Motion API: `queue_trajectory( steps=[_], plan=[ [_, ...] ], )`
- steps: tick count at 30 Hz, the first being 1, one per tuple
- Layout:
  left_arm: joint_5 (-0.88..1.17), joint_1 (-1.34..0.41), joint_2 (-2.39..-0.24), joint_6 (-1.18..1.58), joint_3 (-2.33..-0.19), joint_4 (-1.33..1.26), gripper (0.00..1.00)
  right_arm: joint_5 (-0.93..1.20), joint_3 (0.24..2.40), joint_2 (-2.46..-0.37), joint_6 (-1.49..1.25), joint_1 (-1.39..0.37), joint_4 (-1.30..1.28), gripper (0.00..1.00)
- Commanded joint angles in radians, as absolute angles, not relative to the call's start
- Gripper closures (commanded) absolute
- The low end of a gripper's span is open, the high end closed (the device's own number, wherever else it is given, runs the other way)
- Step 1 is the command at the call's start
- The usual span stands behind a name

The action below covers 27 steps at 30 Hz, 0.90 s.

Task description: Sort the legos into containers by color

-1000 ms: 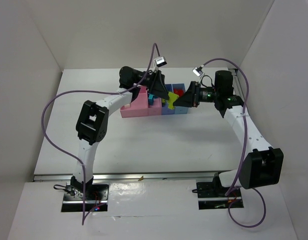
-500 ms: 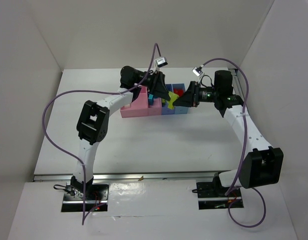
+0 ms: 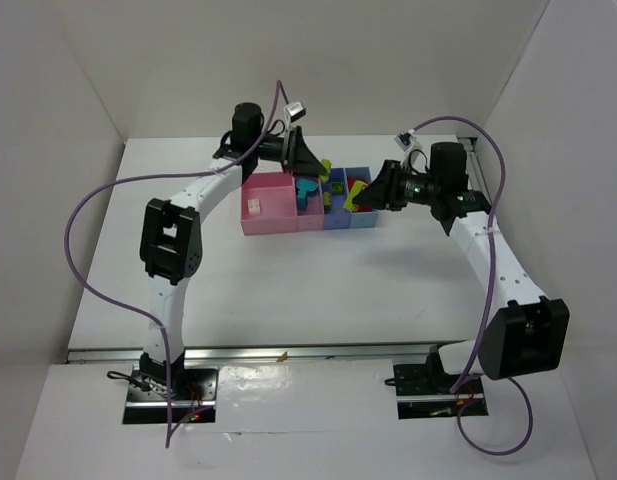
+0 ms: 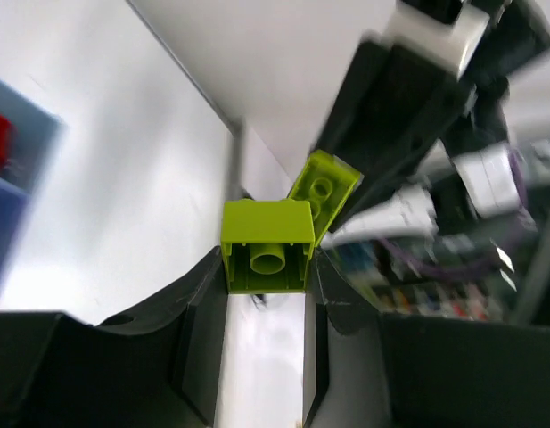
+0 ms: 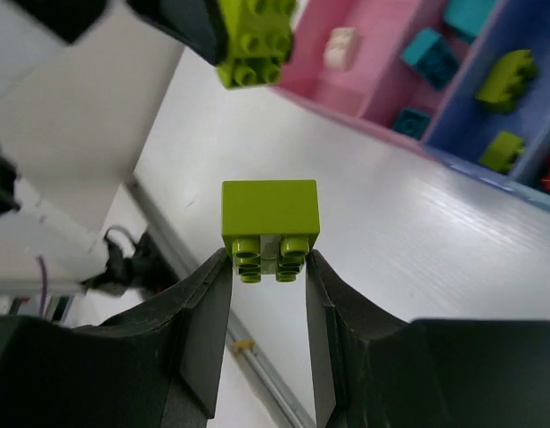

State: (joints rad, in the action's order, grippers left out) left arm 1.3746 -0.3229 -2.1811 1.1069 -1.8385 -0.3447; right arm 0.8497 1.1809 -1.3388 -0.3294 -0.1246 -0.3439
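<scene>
- The left yellow-green brick [image 4: 267,234] is pinched by its sides in the left gripper [image 4: 266,272], jaws closed on it, with its hollow underside toward the lens.
- The right yellow-green brick [image 5: 270,214] is clamped the same way in the right gripper [image 5: 268,260], studs toward the lens.
- In the right wrist view the two held bricks are apart, the left one at the top edge.
- The containers [image 3: 269,228] sit upper centre in the overhead view.
- Both arms reach up-frame and bend inward, so the grippers face each other above the bins.
- The right wrist view, at its upper right, shows the contents clearly: a beige brick [image 5: 343,45] in a pink bin, cyan bricks [image 5: 430,55] next to it, and loose yellow-green bricks [image 5: 511,76] in a blue bin.
</scene>
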Motion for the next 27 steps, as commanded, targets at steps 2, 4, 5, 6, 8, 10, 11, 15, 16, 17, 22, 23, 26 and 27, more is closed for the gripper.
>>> queue_trajectory(
  steps=[2, 4, 5, 6, 8, 10, 11, 15, 16, 17, 22, 23, 26, 27],
  plan=[
    [1.012, -0.331, -2.17, 0.485, -2.156, 0.564, 1.0, 0.585, 1.244, -1.382, -0.367, -0.129, -0.327, 0.97],
    [0.901, -0.321, -2.171, 0.474, -2.162, 0.629, 1.0, 0.497, 1.259, -1.442, -0.391, -0.144, -0.278, 0.97],
    [0.872, -0.321, -2.143, 0.474, -2.14, 0.629, 1.0, 0.479, 1.272, -1.468, -0.391, -0.164, -0.253, 0.97],
    [0.808, -0.321, -2.129, 0.488, -2.097, 0.629, 1.0, 0.444, 1.29, -1.494, -0.391, -0.175, -0.253, 0.97],
    [0.747, -0.321, -2.106, 0.497, -2.065, 0.64, 1.0, 0.419, 1.347, -1.572, -0.391, -0.204, -0.236, 0.95],
    [0.675, -0.321, -2.074, 0.497, -2.028, 0.65, 1.0, 0.381, 1.379, -1.61, -0.382, -0.213, -0.215, 0.95],
    [0.652, -0.321, -2.065, 0.497, -2.017, 0.65, 1.0, 0.38, 1.388, -1.649, -0.382, -0.228, -0.201, 0.95],
    [0.577, -0.33, -2.042, 0.497, -1.997, 0.672, 1.0, 0.333, 1.451, -1.755, -0.361, -0.271, -0.201, 0.94],
    [0.577, -0.33, -2.042, 0.497, -1.997, 0.672, 1.0, 0.313, 1.471, -1.791, -0.36, -0.272, -0.192, 0.94],
    [0.565, -0.33, -2.042, 0.497, -1.997, 0.684, 1.0, 0.304, 1.485, -1.81, -0.348, -0.281, -0.192, 0.92],
    [0.543, -0.33, -2.023, 0.497, -1.997, 0.684, 1.0, 0.269, 1.615, -1.92, -0.319, -0.281, -0.244, 0.67],
    [0.543, -0.33, -2.023, 0.497, -1.997, 0.684, 1.0, 0.256, 1.627, -1.93, -0.319, -0.29, -0.253, 0.57],
    [0.555, -0.33, -2.023, 0.488, -2.006, 0.684, 1.0, 0.221, 1.638, -1.94, -0.319, -0.29, -0.253, 0.3],
    [0.555, -0.33, -2.023, 0.488, -2.017, 0.684, 1.0, 0.221, 1.649, -1.93, -0.319, -0.29, -0.253, 0.27]
  ],
)
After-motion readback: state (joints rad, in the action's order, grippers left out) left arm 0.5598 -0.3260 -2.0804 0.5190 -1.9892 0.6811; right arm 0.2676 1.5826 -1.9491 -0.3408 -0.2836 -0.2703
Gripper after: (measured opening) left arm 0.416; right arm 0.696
